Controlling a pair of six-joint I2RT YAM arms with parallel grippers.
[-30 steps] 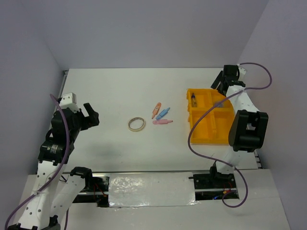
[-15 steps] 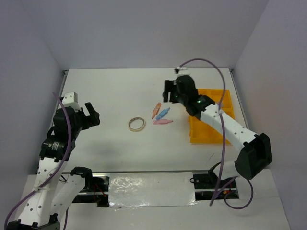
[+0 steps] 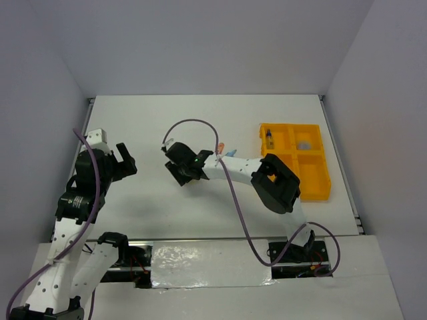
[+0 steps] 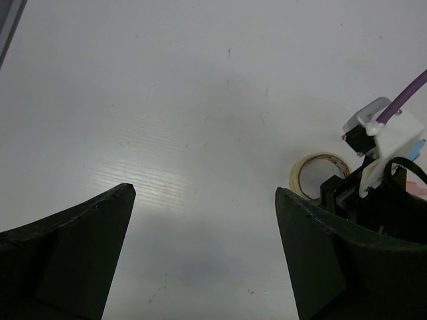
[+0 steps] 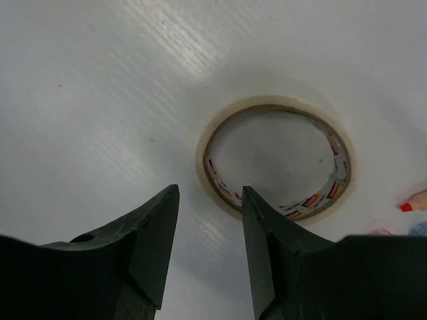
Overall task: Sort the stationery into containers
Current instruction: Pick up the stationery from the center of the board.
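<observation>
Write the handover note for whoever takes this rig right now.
The left gripper is open and empty, over the table at the left.
The right gripper is open, its fingertips at the near rim of the tape ring, not closed on it.
Done: the small bottle and the purplish round piece sit in the two far compartments of the tray.
Left: the ring, then the markers beside the right arm; the orange marker and blue marker show from above.
</observation>
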